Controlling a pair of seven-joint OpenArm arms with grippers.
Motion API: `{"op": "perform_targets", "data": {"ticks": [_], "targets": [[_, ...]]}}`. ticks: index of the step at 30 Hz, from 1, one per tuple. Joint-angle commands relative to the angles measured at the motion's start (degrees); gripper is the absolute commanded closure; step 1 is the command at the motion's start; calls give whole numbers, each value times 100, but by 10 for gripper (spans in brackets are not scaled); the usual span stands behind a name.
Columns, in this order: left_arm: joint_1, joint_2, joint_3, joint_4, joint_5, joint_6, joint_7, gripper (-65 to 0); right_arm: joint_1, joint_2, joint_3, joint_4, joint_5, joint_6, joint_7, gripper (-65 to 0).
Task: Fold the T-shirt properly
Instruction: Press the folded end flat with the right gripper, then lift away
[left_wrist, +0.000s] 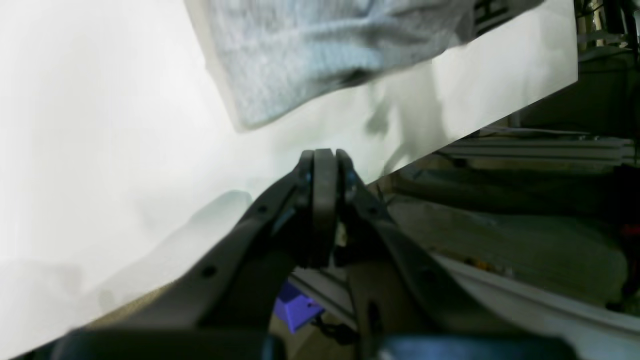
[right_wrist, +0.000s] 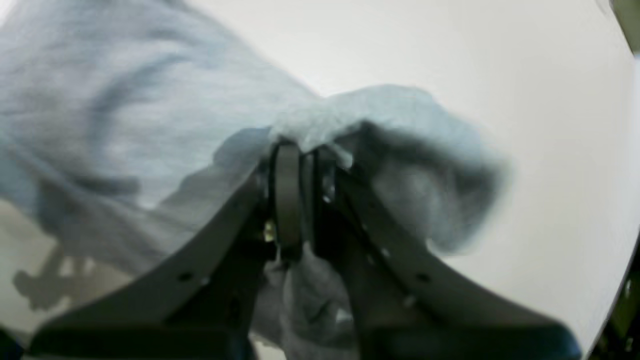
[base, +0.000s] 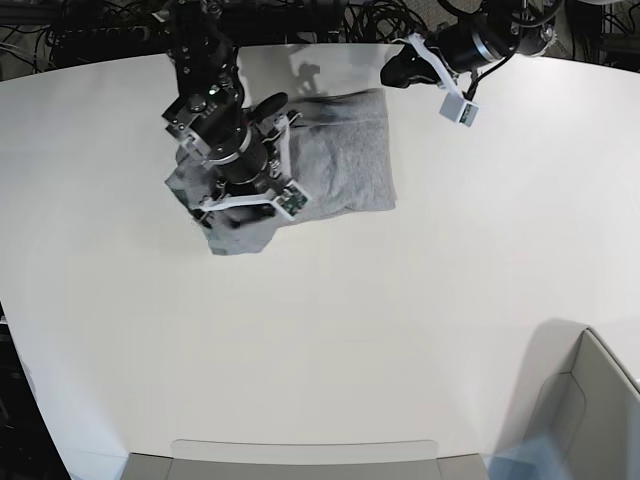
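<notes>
The heather-grey T-shirt (base: 340, 165) lies partly folded at the back of the white table (base: 400, 300), plain side up; no lettering shows. My right gripper (right_wrist: 300, 150) is shut on a bunched fold of the T-shirt (right_wrist: 150, 100) and holds it lifted at the shirt's left end, where a flap of cloth hangs (base: 235, 235). In the base view this gripper (base: 222, 212) is mostly hidden under its arm. My left gripper (left_wrist: 325, 155) is shut and empty. It hovers by the table's back edge, apart from the T-shirt's (left_wrist: 310, 60) right corner, and shows in the base view (base: 390, 76).
A grey bin (base: 590, 400) stands at the front right corner. A shallow grey tray (base: 300, 460) sits at the front edge. Cables and frame rails (left_wrist: 540, 150) lie beyond the table's back edge. The table edge (left_wrist: 500, 120) is close to my left gripper.
</notes>
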Motion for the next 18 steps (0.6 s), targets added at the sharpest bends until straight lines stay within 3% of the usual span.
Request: {"op": "perform_targets", "data": {"ticks": [1, 8, 14, 18], "targets": [[32, -32, -12, 78, -68, -32, -43, 0, 97, -150, -239, 103, -3, -1, 195, 0], [23, -32, -12, 78, -68, -32, -69, 0, 255, -502, -1127, -99, -785, -1, 195, 0], [14, -32, -12, 78, -77, -32, -69, 0, 502, -493, -1391, -793, -917, -1, 195, 0], [14, -32, -12, 78, -77, -32, -69, 0, 528, -511, -1619, -820, -829, -1, 203, -164]]}}
